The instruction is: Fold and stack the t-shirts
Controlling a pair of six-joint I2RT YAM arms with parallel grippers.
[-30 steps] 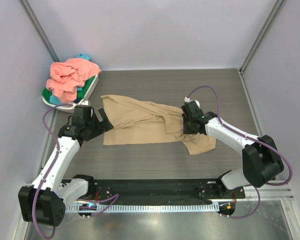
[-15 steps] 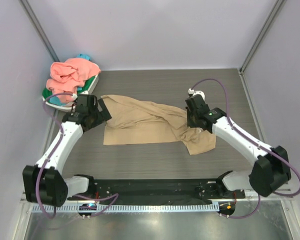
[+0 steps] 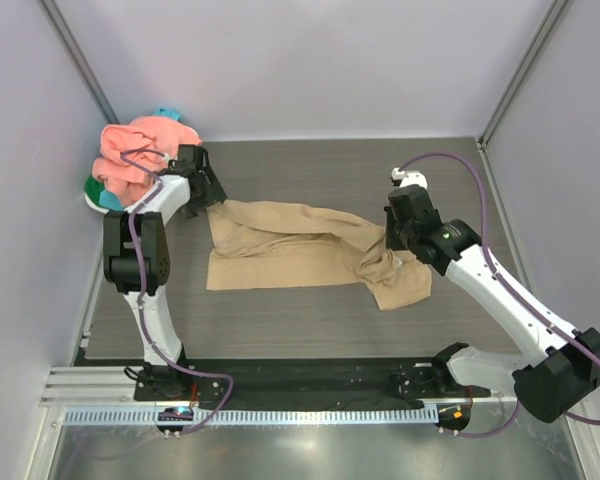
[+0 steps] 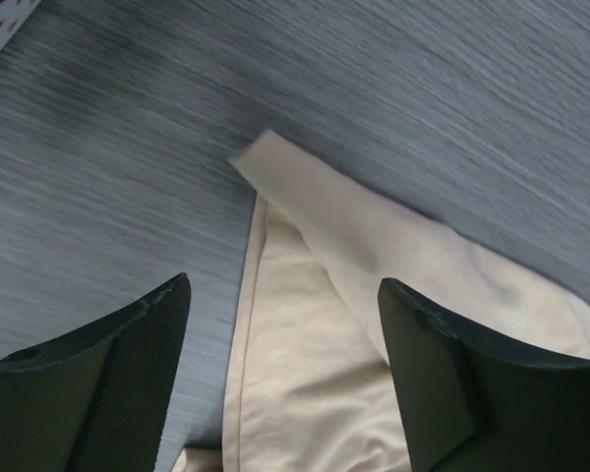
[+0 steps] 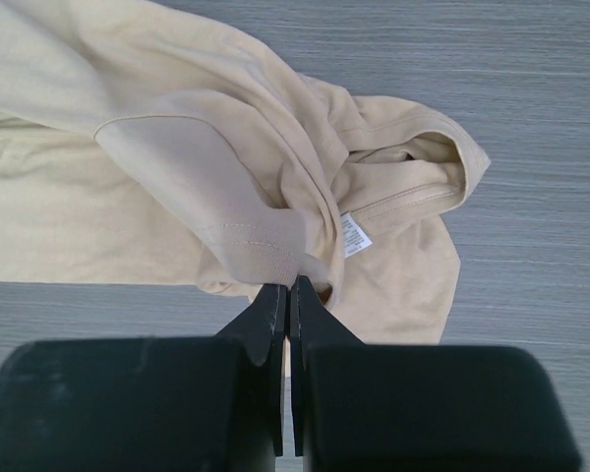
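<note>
A tan shirt [image 3: 300,250] lies spread and rumpled across the middle of the grey wood-grain table [image 3: 330,170], its long side running from 9 to 3 o'clock in the overhead view. The two arms work at its opposite ends.

At the shirt's 3 o'clock end, the right gripper [image 3: 395,245] has its jaws pressed together on a raised fold of the tan cloth. The wrist view shows the fabric gathered and creased toward the right gripper [image 5: 290,295], with the collar opening and a small white label [image 5: 352,236] lying at about 2 o'clock from the pinch.

At the shirt's 10 o'clock corner, the left gripper [image 3: 213,195] is over the cloth's edge with its jaws apart. In its wrist view the left gripper [image 4: 285,290] has one dark finger [image 4: 128,364] over bare table and the other [image 4: 442,364] over the shirt. The pointed corner of the tan cloth lies between and just beyond them, gripped by neither.

At 10 o'clock on the table, against the wall, a white basket [image 3: 102,203] holds the rest of the laundry. A crumpled pink shirt [image 3: 140,150] is heaped on top, a green shirt [image 3: 98,186] shows beneath it, and a scrap of a teal shirt [image 3: 166,113] peeks out at the far side.
</note>
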